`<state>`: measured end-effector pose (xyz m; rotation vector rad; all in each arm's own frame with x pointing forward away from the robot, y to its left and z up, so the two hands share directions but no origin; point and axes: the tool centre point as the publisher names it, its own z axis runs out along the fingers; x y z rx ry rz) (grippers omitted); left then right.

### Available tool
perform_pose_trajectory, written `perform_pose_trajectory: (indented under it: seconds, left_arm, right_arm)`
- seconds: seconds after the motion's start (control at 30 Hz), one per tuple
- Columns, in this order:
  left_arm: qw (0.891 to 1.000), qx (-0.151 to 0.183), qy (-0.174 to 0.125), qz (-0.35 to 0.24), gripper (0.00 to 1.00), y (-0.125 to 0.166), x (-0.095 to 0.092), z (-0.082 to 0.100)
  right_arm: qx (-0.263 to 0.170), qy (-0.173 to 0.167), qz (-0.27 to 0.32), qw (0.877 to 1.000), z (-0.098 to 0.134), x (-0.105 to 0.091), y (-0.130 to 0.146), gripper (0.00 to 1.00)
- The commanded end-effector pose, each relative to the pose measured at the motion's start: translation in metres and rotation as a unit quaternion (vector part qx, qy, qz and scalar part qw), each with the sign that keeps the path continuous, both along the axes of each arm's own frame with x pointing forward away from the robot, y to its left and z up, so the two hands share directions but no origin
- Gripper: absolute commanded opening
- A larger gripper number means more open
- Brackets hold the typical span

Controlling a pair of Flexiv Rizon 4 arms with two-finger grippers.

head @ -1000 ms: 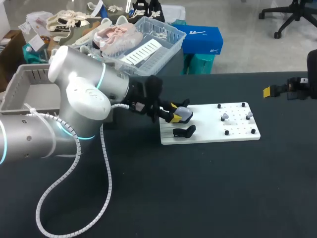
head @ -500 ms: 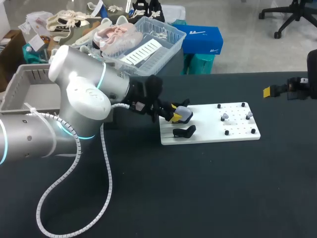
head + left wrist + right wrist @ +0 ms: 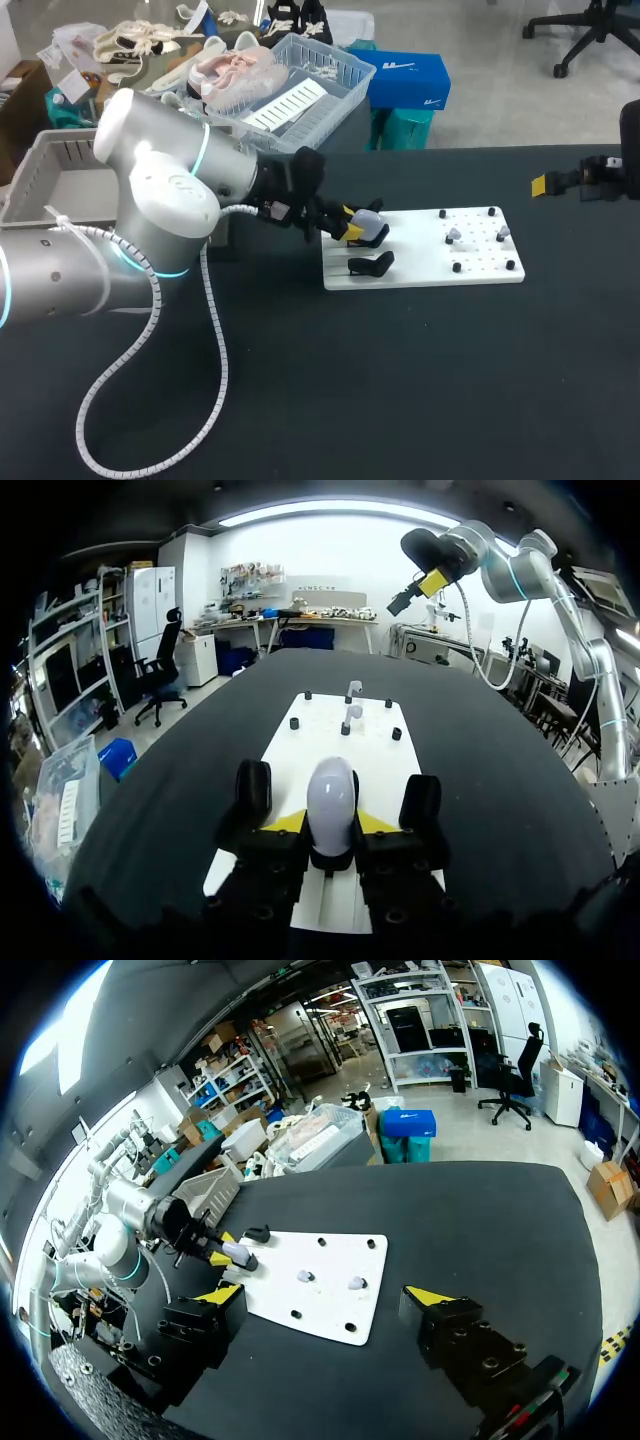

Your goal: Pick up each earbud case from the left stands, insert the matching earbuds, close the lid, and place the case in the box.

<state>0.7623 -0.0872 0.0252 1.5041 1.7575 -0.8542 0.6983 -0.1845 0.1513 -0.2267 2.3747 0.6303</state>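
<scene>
Head view: left pincer [image 3: 352, 230] is clamped on the lilac case [image 3: 371, 232] at the left end of the white board [image 3: 430, 268], just beyond a black stand [image 3: 372, 265]. Right pincer [image 3: 325, 1298] hangs over the table [image 3: 400, 380] at far right, fingers apart. Two earbuds [image 3: 455, 235] sit among pegs at the board's right.

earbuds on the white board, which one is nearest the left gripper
The earbud nearer the board's middle, closest to the left gripper; the other earbud lies by the board's right edge.

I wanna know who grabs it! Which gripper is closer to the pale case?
Left. The left gripper has the pale case between its fingers, touching both sides. The right gripper is open, far off past the board's other end.
</scene>
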Motion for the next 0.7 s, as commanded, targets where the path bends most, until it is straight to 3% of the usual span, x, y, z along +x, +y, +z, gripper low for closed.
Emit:
perform_pose_trajectory:
  seconds: [0.03,0.23,0.27,0.37,0.43,0.57,0.7]
  left_arm:
    - [1.000,-0.002,-0.003,0.001,0.00,0.004,-0.004,0.003]
    - [1.000,-0.006,-0.020,0.009,0.00,0.009,-0.010,0.015]
    - [0.999,-0.004,-0.049,0.009,0.00,0.010,-0.012,0.018]
    - [0.999,-0.013,-0.046,0.020,0.00,0.012,-0.018,0.029]
    - [0.999,-0.030,-0.029,0.028,0.00,0.012,-0.022,0.042]
    - [0.998,-0.041,-0.035,0.035,0.00,0.010,-0.030,0.057]
    - [0.997,-0.054,-0.042,0.044,0.00,0.007,-0.036,0.072]
  right_arm:
    - [0.001,0.000,0.002,1.000,-0.001,0.001,-0.001,1.00]
    - [0.001,0.000,0.002,1.000,-0.001,0.001,-0.001,1.00]
    - [0.001,0.000,0.002,1.000,-0.001,0.001,-0.001,1.00]
    - [0.001,0.000,0.002,1.000,-0.001,0.001,-0.001,1.00]
    - [0.001,0.000,0.002,1.000,-0.001,0.001,-0.001,1.00]
    - [0.003,-0.008,0.000,1.000,0.002,0.002,-0.008,1.00]
    - [-0.004,-0.014,0.027,1.000,0.000,0.003,0.006,1.00]
